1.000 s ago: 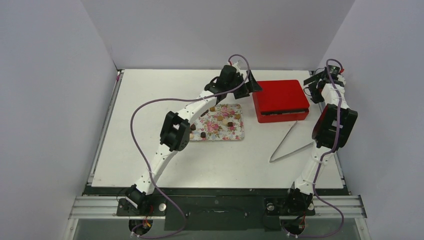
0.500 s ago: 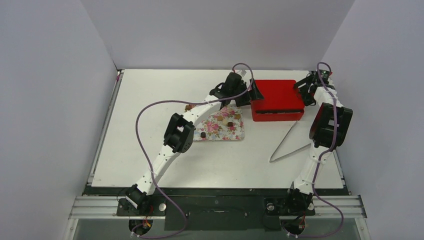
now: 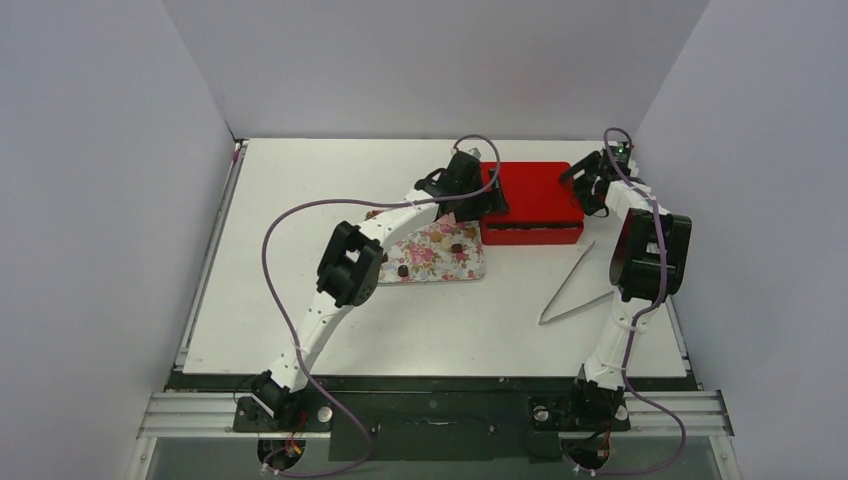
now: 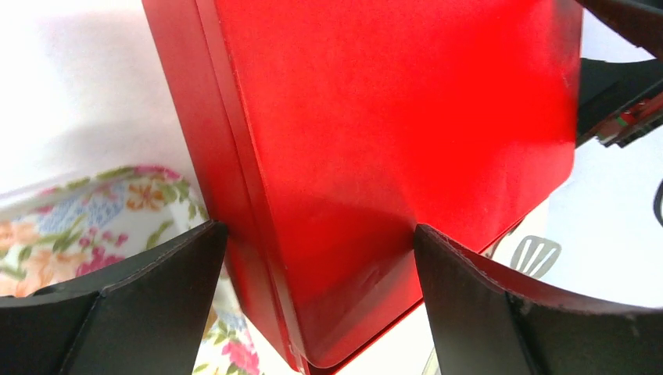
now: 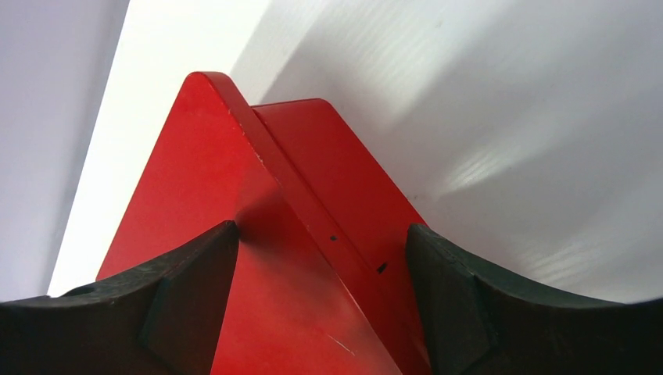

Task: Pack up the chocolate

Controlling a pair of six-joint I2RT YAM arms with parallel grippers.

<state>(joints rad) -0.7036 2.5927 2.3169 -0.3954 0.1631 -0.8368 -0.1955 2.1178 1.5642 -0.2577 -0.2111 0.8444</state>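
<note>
2 grippers, left (image 3: 490, 197) and right (image 3: 583, 183), bracketing closed red box (image 3: 530, 200) beside floral tray (image 3: 440, 255) of chocolates (image 3: 457, 247), fingers apart around its ends; likely positioning box, next needing lid opened.

red box (image 3: 531, 202): smooth glossy finish, looks like painted metal, faint scuffs | tray (image 3: 432, 256): glossy floral print | tongs (image 3: 568, 290): shiny bare metal | table (image 3: 300, 200): matt white | gripper fingers (image 4: 117, 305): matt black plastic, slightly grainy
</note>
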